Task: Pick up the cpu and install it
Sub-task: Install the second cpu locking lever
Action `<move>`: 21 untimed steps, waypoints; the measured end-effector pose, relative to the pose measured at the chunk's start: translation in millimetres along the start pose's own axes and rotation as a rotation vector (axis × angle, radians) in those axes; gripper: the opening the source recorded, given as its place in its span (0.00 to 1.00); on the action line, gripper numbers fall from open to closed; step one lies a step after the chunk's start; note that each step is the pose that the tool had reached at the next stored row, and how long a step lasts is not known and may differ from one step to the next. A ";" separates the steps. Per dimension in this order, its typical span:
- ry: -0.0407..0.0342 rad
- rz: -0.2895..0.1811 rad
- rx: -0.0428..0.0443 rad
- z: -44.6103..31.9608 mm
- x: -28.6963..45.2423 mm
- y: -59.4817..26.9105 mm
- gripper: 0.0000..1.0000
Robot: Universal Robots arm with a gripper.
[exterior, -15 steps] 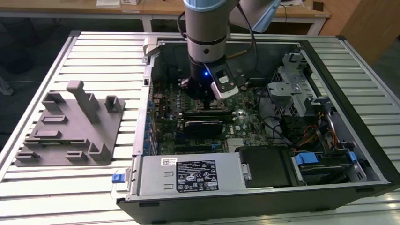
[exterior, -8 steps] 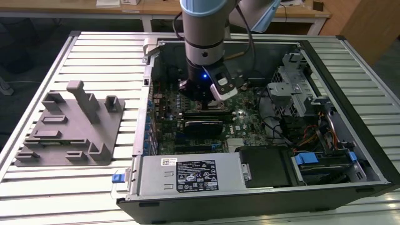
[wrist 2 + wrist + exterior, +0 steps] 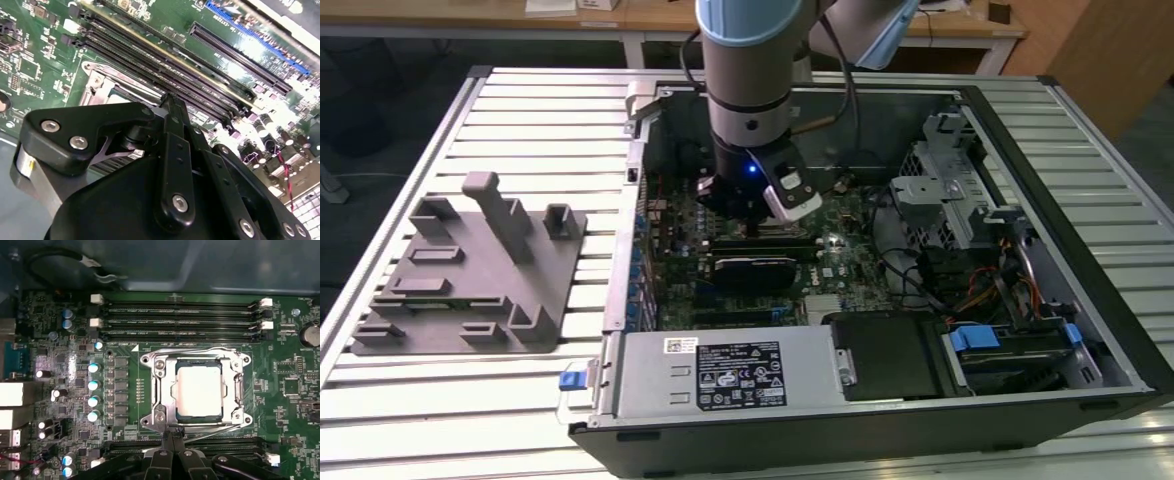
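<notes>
Chip (image 3: pixel 199 391) lay flat in the socket frame (image 3: pixel 196 390), at 12 o'clock from the gripper (image 3: pixel 172 436), whose fingers were together and empty. Likely light, stiff, slick-topped, fragile underneath; best gripped by opposite edges.
</notes>
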State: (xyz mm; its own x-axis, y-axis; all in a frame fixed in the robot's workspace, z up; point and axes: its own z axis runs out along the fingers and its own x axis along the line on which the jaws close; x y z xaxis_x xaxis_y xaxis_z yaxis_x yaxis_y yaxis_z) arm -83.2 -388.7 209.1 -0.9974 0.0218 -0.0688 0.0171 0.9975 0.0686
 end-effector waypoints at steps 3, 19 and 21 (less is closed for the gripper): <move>0.0007 -0.007 -0.0069 0.8 2.5 -2.9 0.11; 0.0030 -0.026 -0.0657 3.4 12.1 -13.3 0.11; 0.0030 -0.026 -0.0711 4.4 13.2 -13.4 0.11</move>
State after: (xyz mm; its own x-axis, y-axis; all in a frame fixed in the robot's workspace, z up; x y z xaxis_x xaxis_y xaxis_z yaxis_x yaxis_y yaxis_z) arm -96.2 -401.4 202.9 -0.9976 -0.0047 -0.0685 -0.0141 0.9904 0.1374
